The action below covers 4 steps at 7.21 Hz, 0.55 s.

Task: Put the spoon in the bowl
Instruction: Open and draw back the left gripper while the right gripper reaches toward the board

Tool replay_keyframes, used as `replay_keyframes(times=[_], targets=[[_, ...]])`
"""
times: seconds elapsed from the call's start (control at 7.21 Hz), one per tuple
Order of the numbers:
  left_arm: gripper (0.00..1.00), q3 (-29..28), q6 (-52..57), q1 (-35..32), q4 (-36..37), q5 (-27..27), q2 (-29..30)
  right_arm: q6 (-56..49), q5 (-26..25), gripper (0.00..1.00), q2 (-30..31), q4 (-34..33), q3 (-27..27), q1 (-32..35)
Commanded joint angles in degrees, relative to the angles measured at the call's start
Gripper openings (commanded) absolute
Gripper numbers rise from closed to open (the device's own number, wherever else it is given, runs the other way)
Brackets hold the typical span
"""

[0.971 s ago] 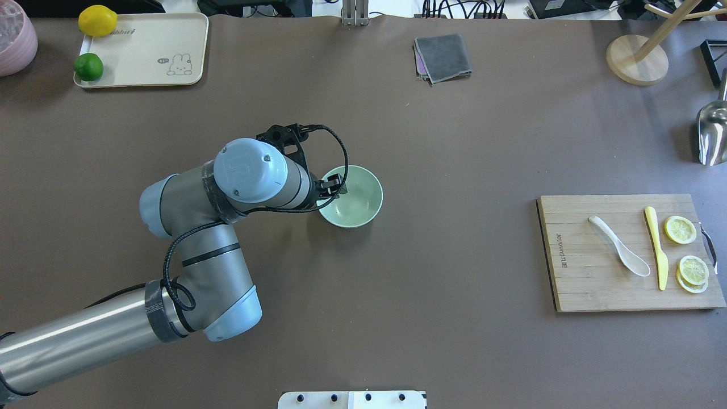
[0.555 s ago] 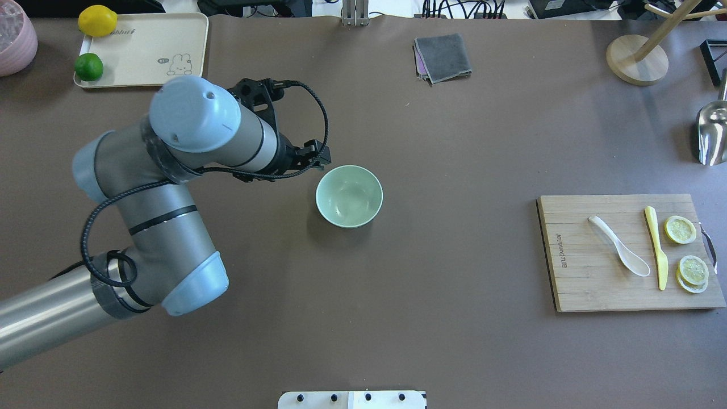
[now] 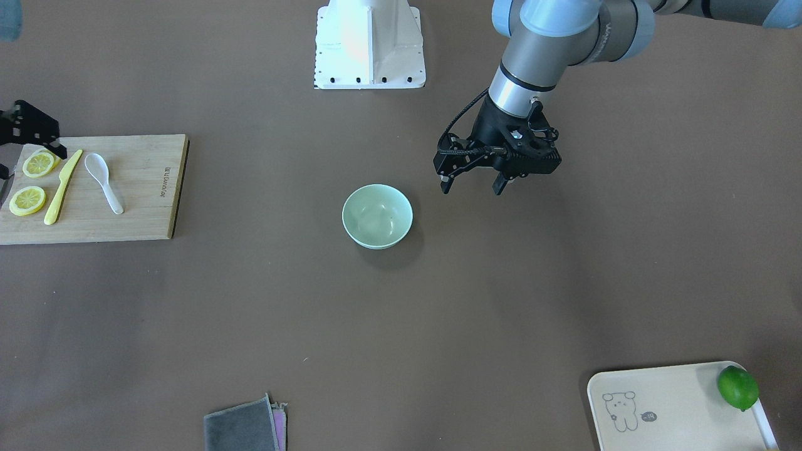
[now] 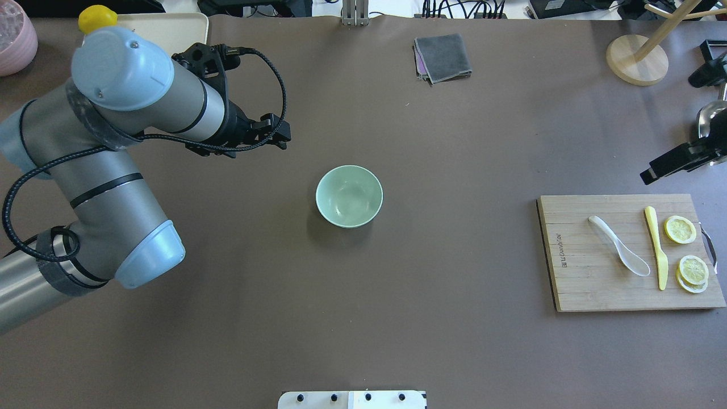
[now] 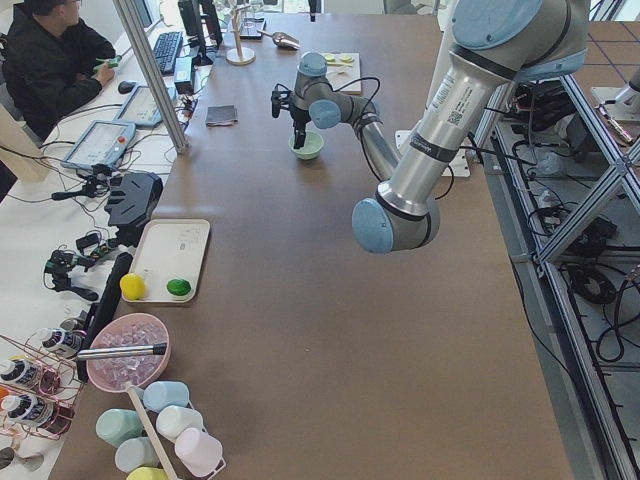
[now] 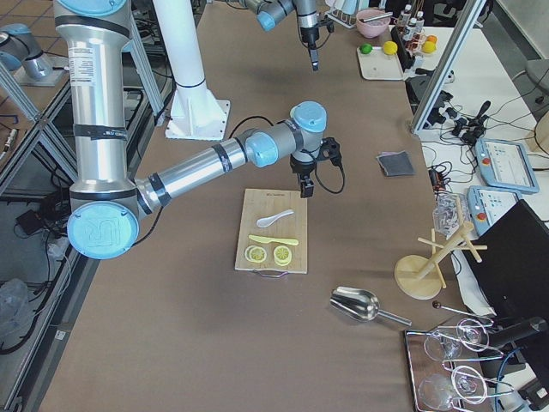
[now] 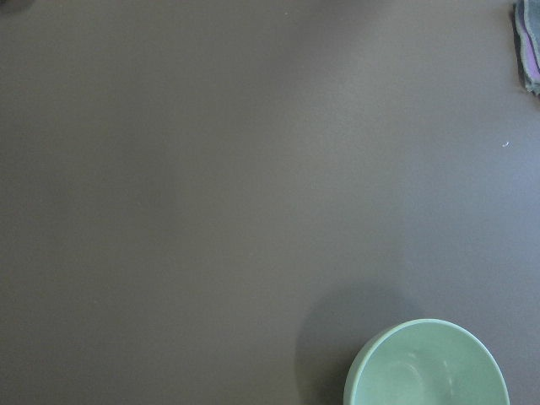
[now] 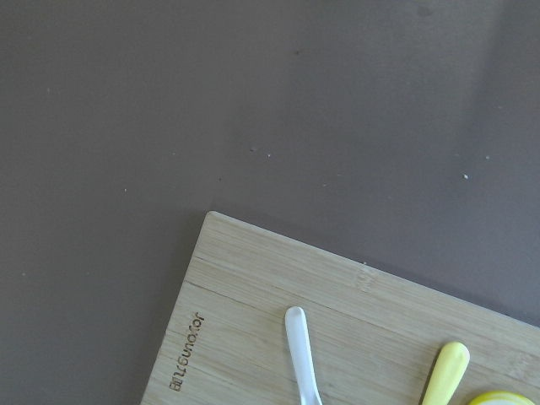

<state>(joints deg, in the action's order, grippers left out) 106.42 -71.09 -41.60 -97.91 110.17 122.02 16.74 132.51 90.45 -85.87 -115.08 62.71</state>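
Observation:
The white spoon (image 4: 619,247) lies on a wooden cutting board (image 4: 585,284) at the right, beside a yellow knife (image 4: 656,247); it also shows in the front view (image 3: 103,181) and the right wrist view (image 8: 299,354). The mint-green bowl (image 4: 349,196) stands empty mid-table, also in the front view (image 3: 377,216) and the left wrist view (image 7: 426,367). My left gripper (image 3: 471,186) hangs open and empty above the table, left of and behind the bowl (image 4: 278,136). My right gripper (image 4: 676,159) shows partly at the right edge, behind the board; I cannot tell its jaws.
Lemon slices (image 4: 680,229) lie on the board's right side. A grey cloth (image 4: 443,57) lies at the back. A cream tray (image 3: 664,407) with a lime (image 3: 738,387) sits at the back left. A metal scoop (image 4: 713,122) and a wooden stand (image 4: 636,59) are at the right.
My left gripper has pulled away from the bowl's rim, up and toward the back left. My right gripper has come into view at the right edge. The bowl and spoon have not moved.

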Motion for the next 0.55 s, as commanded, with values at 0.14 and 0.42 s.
replay_keyframes(times=[0.14,0.42], targets=[[0.98,0.2,0.2,-0.4,0.1,-0.1,-0.1,0.0,-7.4,1.0,3.9,13.8,5.1,-7.2],[0.98,0.2,0.2,-0.3,0.1,-0.1,-0.2,1.1,-7.6,1.0,4.7,20.4,9.5,-9.9]])
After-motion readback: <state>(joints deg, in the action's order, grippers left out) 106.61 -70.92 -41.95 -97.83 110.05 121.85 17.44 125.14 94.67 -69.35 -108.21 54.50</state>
